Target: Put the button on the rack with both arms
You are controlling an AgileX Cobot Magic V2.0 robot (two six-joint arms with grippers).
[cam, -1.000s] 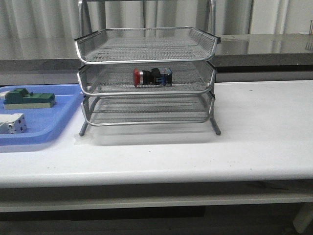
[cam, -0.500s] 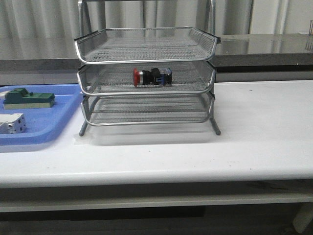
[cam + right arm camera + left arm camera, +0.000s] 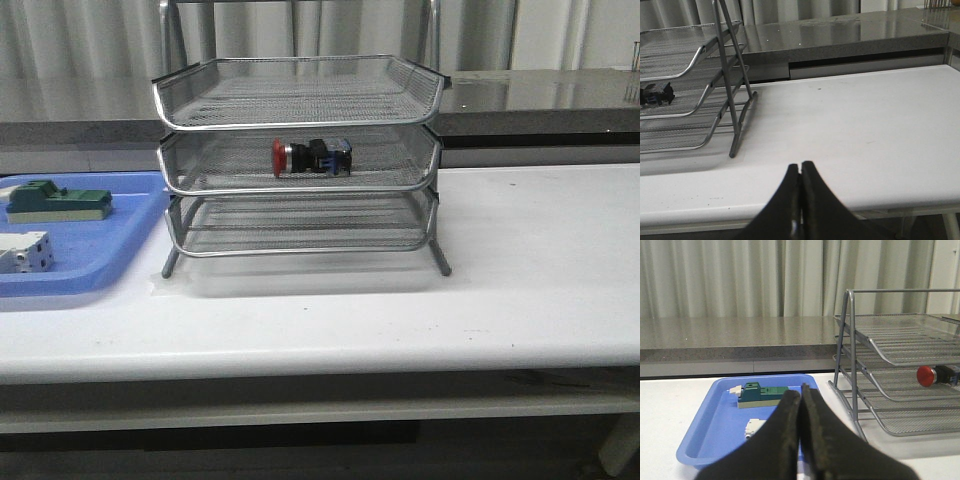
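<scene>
The button (image 3: 311,157), with red head, black body and blue rear block, lies on its side in the middle tray of the silver wire-mesh rack (image 3: 300,100). It also shows in the left wrist view (image 3: 935,375) and partly in the right wrist view (image 3: 655,94). The rack stands in the left wrist view (image 3: 900,340) and the right wrist view (image 3: 690,75) too. My left gripper (image 3: 801,390) is shut and empty, back from the table over the blue tray's near side. My right gripper (image 3: 800,165) is shut and empty, near the table's front edge right of the rack. Neither gripper shows in the front view.
A flat blue plastic tray (image 3: 120,250) lies left of the rack, holding a green block (image 3: 55,200) and a white boxy component (image 3: 25,252). The white table (image 3: 540,260) stretches right of the rack. A grey counter runs behind.
</scene>
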